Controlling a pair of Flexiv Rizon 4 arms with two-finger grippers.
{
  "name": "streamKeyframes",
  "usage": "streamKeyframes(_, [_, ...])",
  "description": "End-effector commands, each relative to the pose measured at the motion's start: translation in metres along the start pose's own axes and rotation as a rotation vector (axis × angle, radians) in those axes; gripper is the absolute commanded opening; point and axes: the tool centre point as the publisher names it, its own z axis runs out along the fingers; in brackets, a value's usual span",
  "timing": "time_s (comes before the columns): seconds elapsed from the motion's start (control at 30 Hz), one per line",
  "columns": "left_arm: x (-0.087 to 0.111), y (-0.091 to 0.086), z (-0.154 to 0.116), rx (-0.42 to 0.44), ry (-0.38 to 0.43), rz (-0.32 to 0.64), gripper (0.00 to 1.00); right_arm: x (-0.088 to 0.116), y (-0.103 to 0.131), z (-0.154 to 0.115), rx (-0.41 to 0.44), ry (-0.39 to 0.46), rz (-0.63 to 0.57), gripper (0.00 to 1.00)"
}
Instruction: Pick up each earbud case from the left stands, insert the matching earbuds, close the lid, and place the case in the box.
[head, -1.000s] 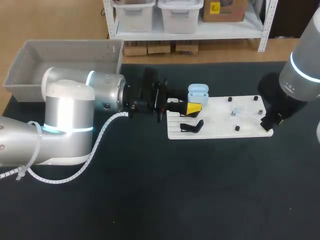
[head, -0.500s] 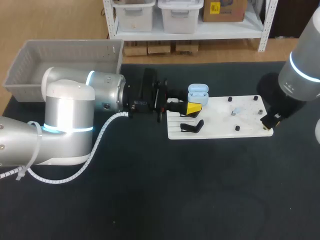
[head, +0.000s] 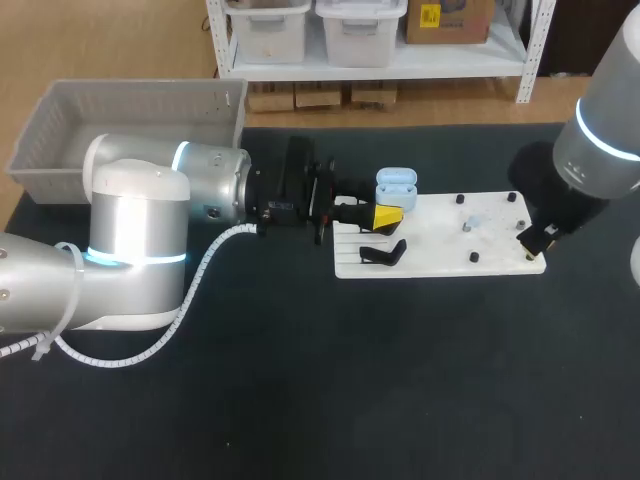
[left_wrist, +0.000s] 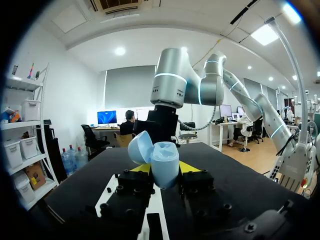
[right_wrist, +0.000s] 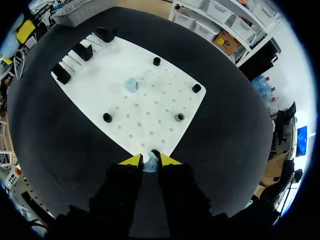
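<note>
Earbud (right_wrist: 149, 164) (gripped) at board's (right_wrist: 150, 95) corner.

The left arm (head: 200, 185) is held level, the left gripper (head: 386, 213) clamped on the earbud case (head: 396, 182); the right arm (head: 600, 130) is angled down, the right gripper (right_wrist: 149, 161) pinched on an earbud (right_wrist: 149, 165).

Black matte table (head: 320, 400) spans view edge to edge; top flat, plain, evenly lit throughout.

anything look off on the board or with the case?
Nothing stands out. The case sits upright in the left gripper, lid open. One earbud lies on the white board; the other earbud is pinched in the right gripper at the board's edge.
</note>
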Motion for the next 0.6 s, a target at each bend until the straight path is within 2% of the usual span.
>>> streamKeyframes(0.03, [0.000, -0.002, 0.000, -0.007, -0.002, 0.003, 0.00, 0.009, 0.012, -0.024, 0.027, -0.010, 0.003, 0.00])
streamKeyframes(0.3, [0.000, -0.002, 0.000, -0.007, -0.002, 0.003, 0.00, 0.004, 0.033, -0.067, 0.110, 0.007, 0.051, 0.00])
streamKeyframes(0.43, [0.000, -0.002, 0.000, -0.007, -0.002, 0.003, 0.00, -0.008, 0.052, -0.099, 0.137, 0.051, 0.180, 0.00])
streamKeyframes(0.5, [0.000, -0.002, 0.000, -0.007, -0.002, 0.003, 0.00, -0.015, 0.064, -0.114, 0.124, 0.059, 0.285, 0.00])
streamKeyframes(0.57, [0.000, -0.002, 0.000, -0.007, -0.002, 0.003, 0.00, -0.021, 0.076, -0.126, 0.157, 0.084, 0.328, 0.00])
streamKeyframes(0.6, [0.000, -0.002, 0.000, -0.007, -0.002, 0.003, 0.00, -0.025, 0.083, -0.131, 0.137, 0.079, 0.373, 0.00])
